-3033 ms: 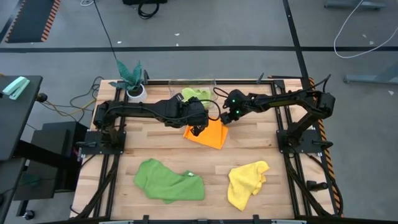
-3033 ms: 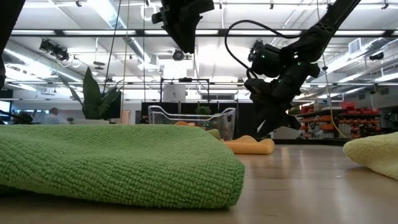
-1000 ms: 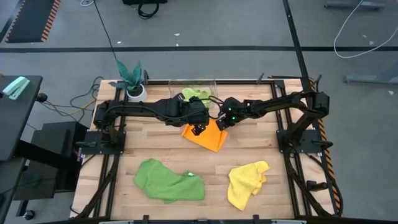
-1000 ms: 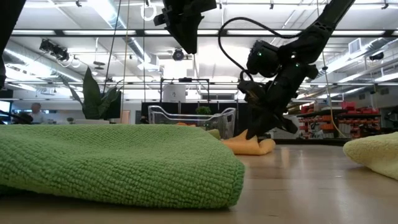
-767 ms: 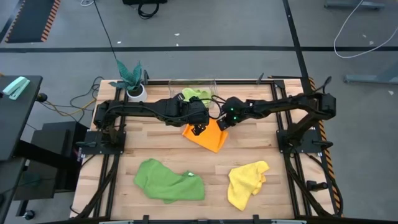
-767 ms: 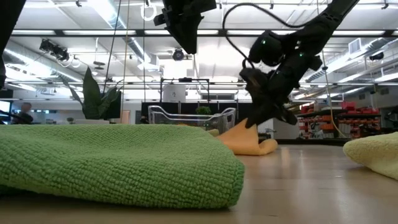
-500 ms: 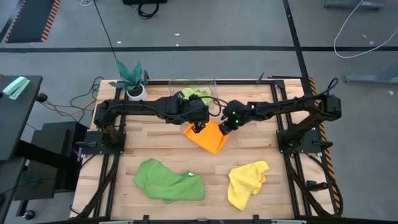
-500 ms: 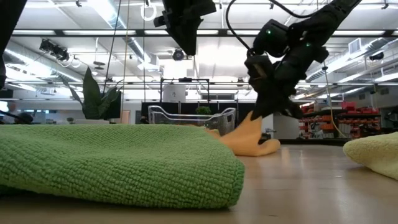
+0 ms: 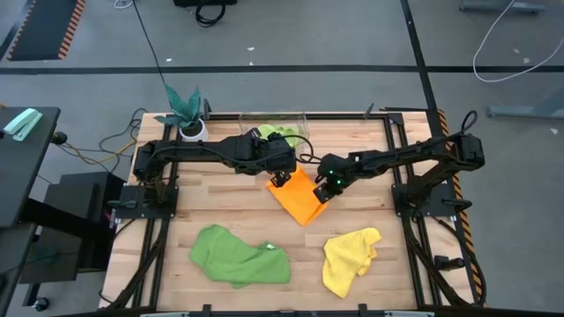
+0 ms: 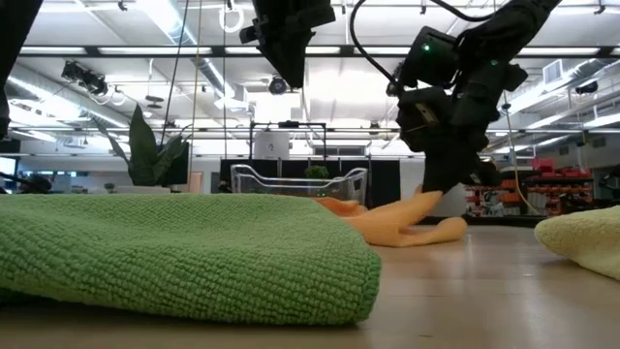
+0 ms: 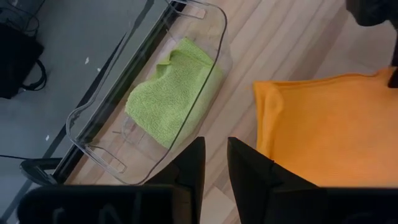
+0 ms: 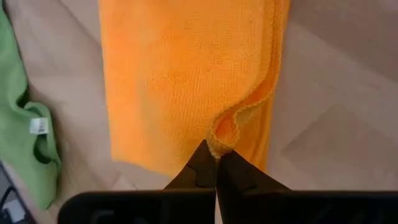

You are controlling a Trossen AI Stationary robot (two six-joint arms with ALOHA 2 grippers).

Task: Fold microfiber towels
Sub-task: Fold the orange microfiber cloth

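While scanning across the butcher-block wooden table (image 9: pixel 220 211) from the left, I'm seeing the teal-leaved plant in its white pot (image 9: pixel 187 113) sitting at the far corner, and the crumpled darker green microfiber towel (image 9: pixel 238 255) lying near the front edge, well apart from the action.

Next over, the left gripper (image 9: pixel 278 179) is hovering above the table at the far left corner of the folded orange microfiber towel (image 9: pixel 301 197). Its fingers (image 11: pixel 193 169) are standing a little apart with nothing between them, so it isn't gripping anything. Just behind it, the clear plastic bin (image 11: pixel 205 81) is holding the light lime green microfiber towel (image 11: pixel 171 93).

Moving right, the right gripper (image 9: pixel 322 192) is pinching shut on the orange towel's right edge; in its wrist view you can see a little loop of hem bunching right at its fingertips (image 12: pixel 208 163). In the low view that edge is lifting off the wood while the rest is lying flat.

My worry: it's holding such a thin bit of hem that it's probably going to slip out if the arm pulls fast. Also, with nothing pinning the other side, the whole cloth could end up sliding instead of folding.

Far right, the rumpled yellow microfiber towel (image 9: pixel 348 258) is waiting near the front.
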